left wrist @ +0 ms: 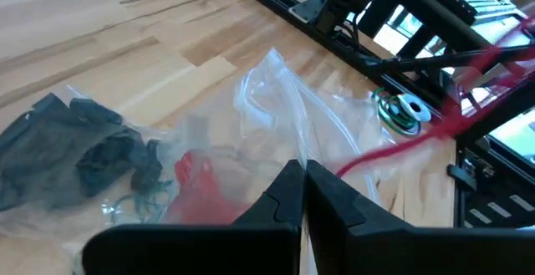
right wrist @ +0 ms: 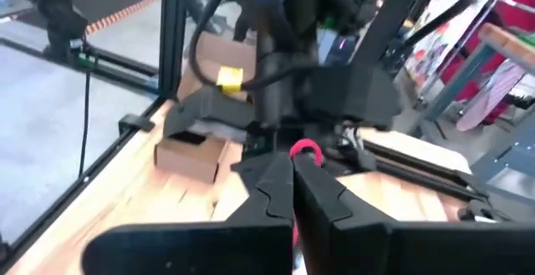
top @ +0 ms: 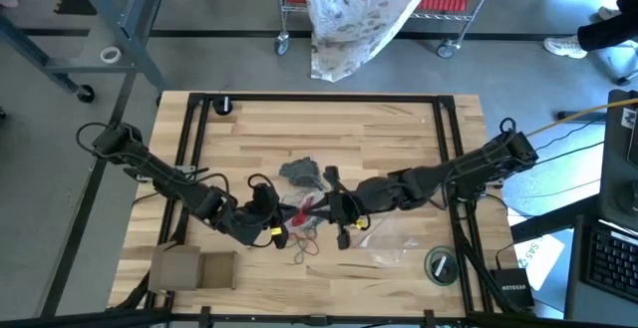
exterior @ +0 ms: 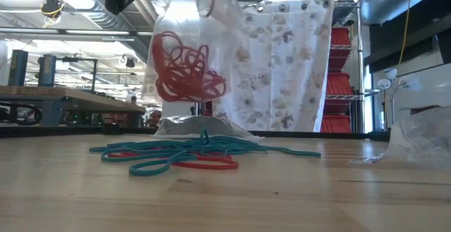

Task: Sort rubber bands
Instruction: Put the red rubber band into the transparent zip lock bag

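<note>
Your two arms are dark, near-black, built of jointed segments with black cables looping loose along them. Left gripper (left wrist: 303,193): matte black fingers (left wrist: 280,198), angular, tapering to narrow tips. Right gripper (right wrist: 292,193): same black wedge-shaped fingers (right wrist: 267,187). A yellow tag (right wrist: 229,78) sits on the left arm's wrist; another yellow mark (top: 356,223) shows by your right gripper

Looking down, your left gripper (top: 271,218) and right gripper (top: 334,208) sit near each other mid-table, with red rubber bands (top: 305,211) between them. A cardboard box (top: 192,268) rests beside the left arm.
</note>
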